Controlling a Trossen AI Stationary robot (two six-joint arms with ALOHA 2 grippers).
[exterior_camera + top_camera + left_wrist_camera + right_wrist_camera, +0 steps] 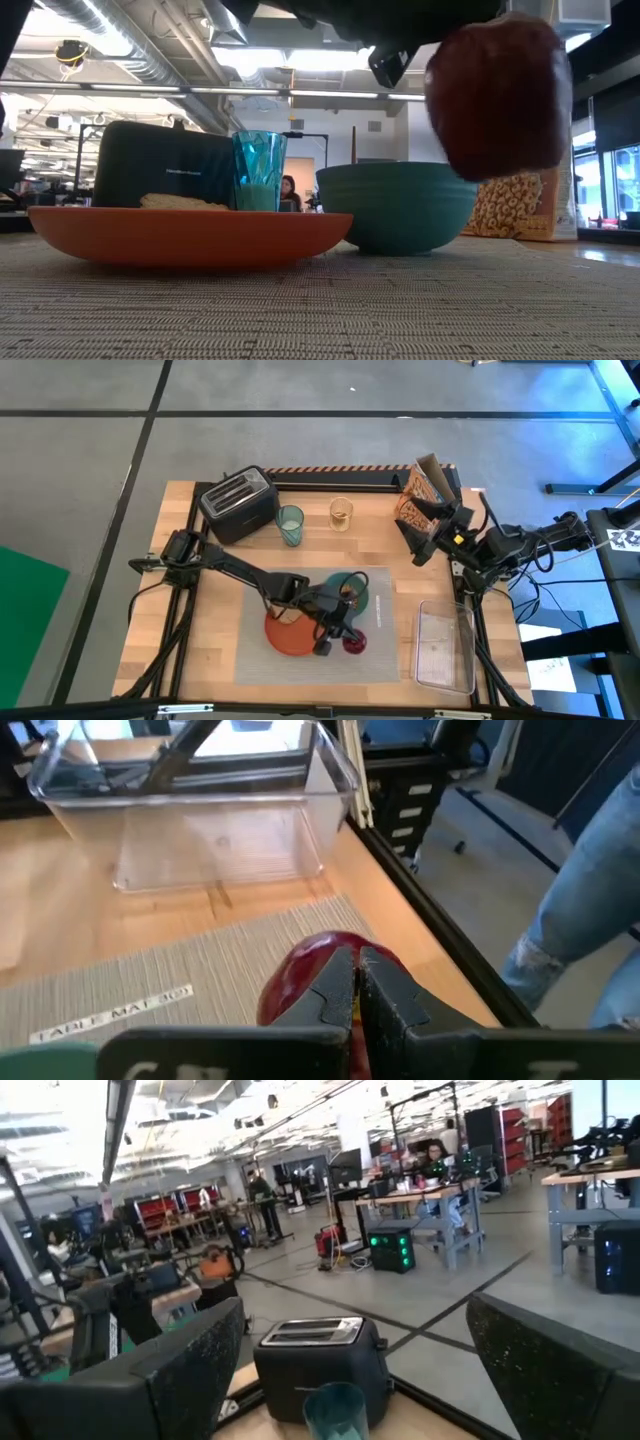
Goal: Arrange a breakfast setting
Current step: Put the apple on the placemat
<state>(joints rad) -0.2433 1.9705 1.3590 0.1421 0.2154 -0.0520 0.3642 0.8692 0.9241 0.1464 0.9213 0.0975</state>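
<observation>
Gripping the dark-red fruit [310,982] above the placemat [300,665] in closed jaws, the left gripper [342,633] nears finishing; plate [290,635], toast [185,202], bowl [362,592] placed, tumbler [290,525] remains.

Placemat [300,660]: grey, finely ribbed weave, white lettering printed along edge. Plate [180,232]: orange. Bowl [397,205]: teal. Tumbler [259,170]: pale teal, faceted. Fruit [497,95]: dark red. Toaster [238,503]: black. Small glass [341,513]: yellowish. Cereal box [515,208]: orange, cereal-ring print. Bin [444,645]: clear. Tabletop [200,640]: light wood.
</observation>
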